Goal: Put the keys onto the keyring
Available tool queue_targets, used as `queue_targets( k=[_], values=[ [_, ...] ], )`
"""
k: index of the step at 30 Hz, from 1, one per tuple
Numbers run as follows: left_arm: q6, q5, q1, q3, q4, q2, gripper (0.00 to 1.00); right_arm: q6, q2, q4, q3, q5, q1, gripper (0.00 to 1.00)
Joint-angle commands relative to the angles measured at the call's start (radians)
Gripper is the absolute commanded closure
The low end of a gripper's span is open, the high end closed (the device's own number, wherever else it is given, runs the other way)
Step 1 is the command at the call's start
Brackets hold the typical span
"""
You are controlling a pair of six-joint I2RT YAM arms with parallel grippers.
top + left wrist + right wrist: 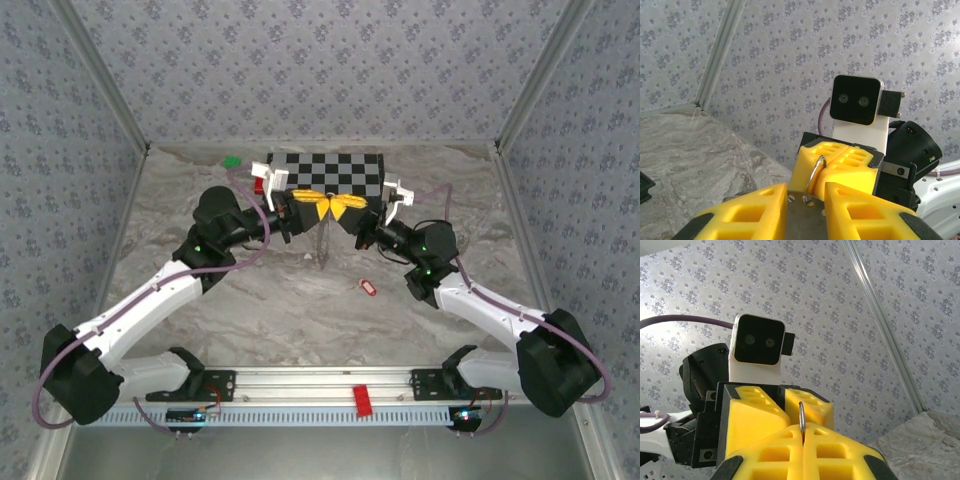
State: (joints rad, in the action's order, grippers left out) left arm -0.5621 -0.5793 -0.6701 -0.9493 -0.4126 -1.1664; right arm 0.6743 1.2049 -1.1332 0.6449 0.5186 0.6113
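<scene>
Both arms meet in mid-air in front of the chessboard [330,172]. My right gripper [803,431] is shut on the keyring [801,412], a thin metal ring standing up out of its yellow fingers. Facing it, my left gripper [806,194] is closing both fingers on a flat grey metal key [805,215] with small holes. The keyring [816,172] reaches down to one of those holes. From above, the left gripper [312,205] and the right gripper [350,208] are nearly touching. A small red key [366,287] with a pale centre lies on the table below them.
A green block [232,160] and a red piece [259,185] sit by the chessboard's left end. A red block [361,399] rests on the front rail. Patterned walls close in the marbled table on three sides. Purple cables run along both arms.
</scene>
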Motion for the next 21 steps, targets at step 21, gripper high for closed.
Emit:
queue_targets(
  k=[21],
  values=[
    [0.125, -0.014, -0.012, -0.097, 0.131, 0.028, 1.0, 0.001, -0.019, 0.053, 0.025, 0.032, -0.021, 0.71]
  ],
)
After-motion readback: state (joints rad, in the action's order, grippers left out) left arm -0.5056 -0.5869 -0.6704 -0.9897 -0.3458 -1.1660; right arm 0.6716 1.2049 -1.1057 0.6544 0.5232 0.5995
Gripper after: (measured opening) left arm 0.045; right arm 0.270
